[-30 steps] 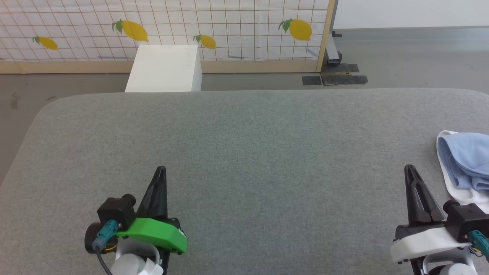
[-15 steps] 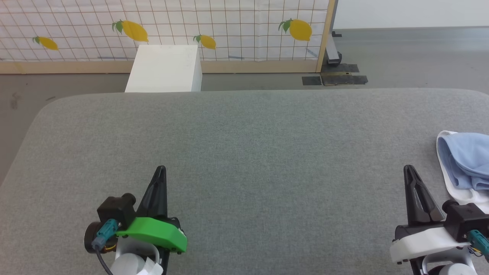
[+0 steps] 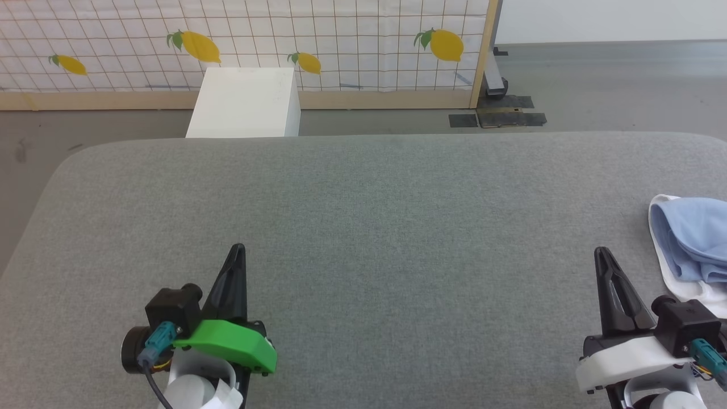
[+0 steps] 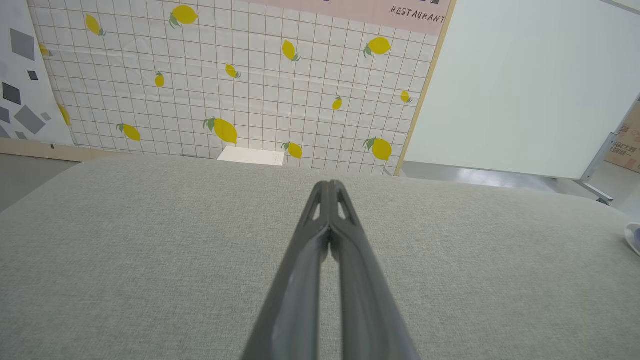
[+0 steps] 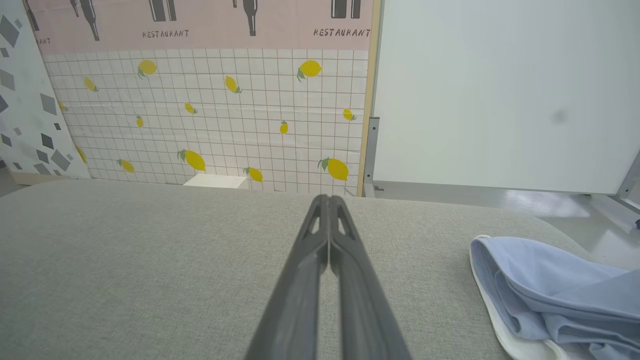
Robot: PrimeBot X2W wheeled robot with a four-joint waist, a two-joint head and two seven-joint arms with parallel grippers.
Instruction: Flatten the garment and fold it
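Note:
The garment (image 3: 690,238) is a light blue shirt with a white collar, lying bunched at the right edge of the grey table (image 3: 363,227), partly cut off by the frame. It also lies at the lower right of the right wrist view, garment (image 5: 550,290). My right gripper (image 3: 600,253) is shut and empty, just left of the garment and apart from it. My left gripper (image 3: 238,250) is shut and empty over bare table at the lower left. Both grippers' fingers meet at the tips in their wrist views, left gripper (image 4: 330,185) and right gripper (image 5: 327,199).
A white box (image 3: 244,102) stands on the floor beyond the table's far edge. Behind it runs a lemon-patterned partition (image 3: 255,40) with a wooden frame. A wide stretch of grey table lies between the two grippers.
Both grippers have shifted very slightly; the right one edged a little left and back. The garment has not moved.

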